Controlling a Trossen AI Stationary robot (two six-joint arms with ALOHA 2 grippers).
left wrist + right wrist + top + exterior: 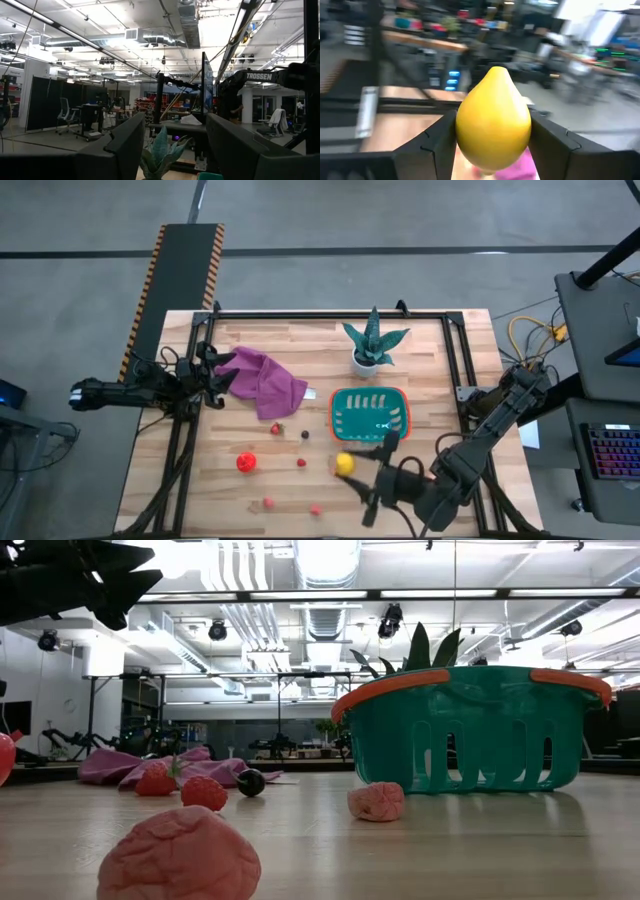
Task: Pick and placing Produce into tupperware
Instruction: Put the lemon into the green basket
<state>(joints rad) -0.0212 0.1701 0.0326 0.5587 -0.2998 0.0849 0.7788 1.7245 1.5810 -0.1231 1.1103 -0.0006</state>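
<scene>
From above, the right gripper (350, 470) holds a yellow pear-shaped toy fruit (344, 464) just beside the teal plastic tupperware tub (371, 417), which looks empty; red and pink produce pieces lie scattered on the desk (290, 510) beyond it. The right wrist view shows its jaws clamped on the fruit (493, 120). The left wrist view shows the waiting left gripper (175, 150) with jaws apart, so nearly all the packing remains.

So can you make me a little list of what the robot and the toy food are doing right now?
right gripper: shut on the yellow lemon, just in front of the tub
left gripper: open, waiting by the purple cloth
tub: teal with an orange rim, no food visible inside from above
food on the table: red tomato, strawberry, dark berry, small red piece, two pink pieces
plant: in a white pot behind the tub
</scene>
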